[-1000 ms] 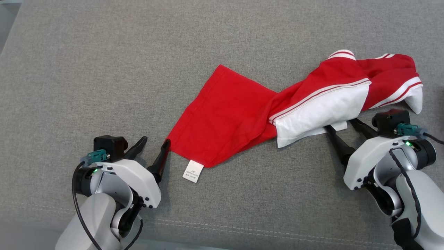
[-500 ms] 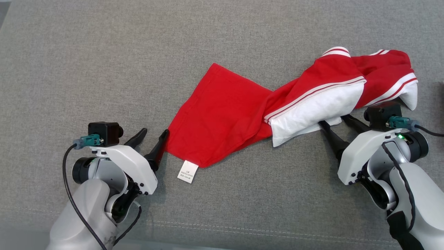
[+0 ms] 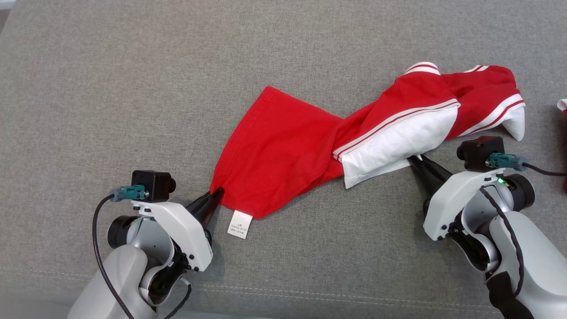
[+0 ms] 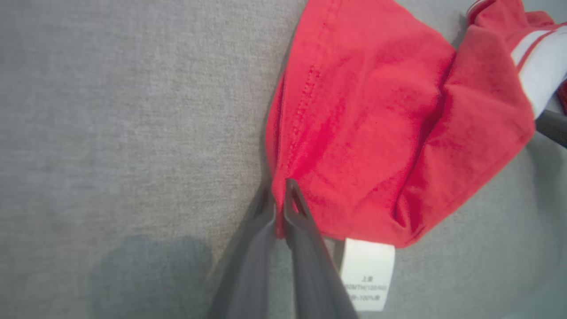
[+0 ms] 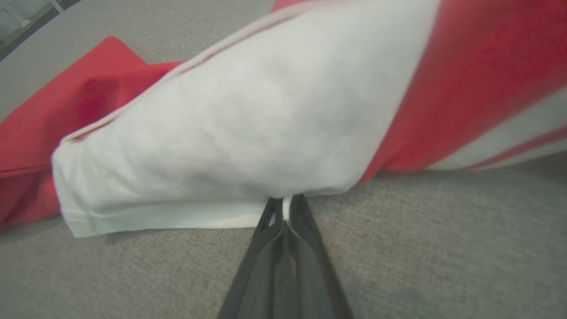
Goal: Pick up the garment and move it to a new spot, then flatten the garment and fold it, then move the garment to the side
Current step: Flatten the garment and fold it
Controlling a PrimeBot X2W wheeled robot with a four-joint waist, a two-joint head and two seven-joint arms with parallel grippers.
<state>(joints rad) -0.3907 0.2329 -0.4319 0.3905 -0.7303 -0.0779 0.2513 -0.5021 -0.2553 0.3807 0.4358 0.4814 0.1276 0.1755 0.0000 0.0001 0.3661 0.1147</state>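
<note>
A red and white garment [image 3: 310, 146] lies twisted across the grey surface, its red hem end at the left and its white-striped sleeves at the right. My left gripper [image 3: 217, 195] is shut on the red hem corner, and the left wrist view has the red cloth [image 4: 367, 133] pinched between that gripper's [image 4: 280, 195] fingers. My right gripper [image 3: 414, 160] is shut on the lower edge of the white sleeve panel [image 5: 230, 141], whose thin edge sits between my right gripper's [image 5: 285, 206] fingertips.
A white care label [image 3: 239, 224] hangs from the hem beside my left gripper. A grey fabric surface [image 3: 133, 88] stretches all around, with a stitched seam near the front edge. A bit of red and white cloth [image 3: 562, 105] shows at the right edge.
Both grippers went from open to shut. The left closed on the red hem corner, the right on the white sleeve edge. The camera shifted slightly.
</note>
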